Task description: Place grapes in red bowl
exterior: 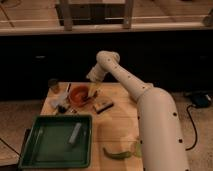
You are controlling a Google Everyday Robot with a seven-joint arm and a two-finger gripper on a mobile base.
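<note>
The red bowl (78, 94) is a small round orange-red bowl on the far left part of the wooden table (112, 135). My white arm reaches over the table from the right, and my gripper (94, 90) hangs at the bowl's right rim, just above it. No grapes show as a distinct thing; they may be hidden at the gripper or in the bowl.
A rectangular green tray (57, 142) with a pale clear item inside sits at the front left. A small dark-and-tan block (102, 105) lies right of the bowl. A small can (53, 85) and white items (59, 102) stand at the far left. A green leafy thing (122, 151) lies at the front edge.
</note>
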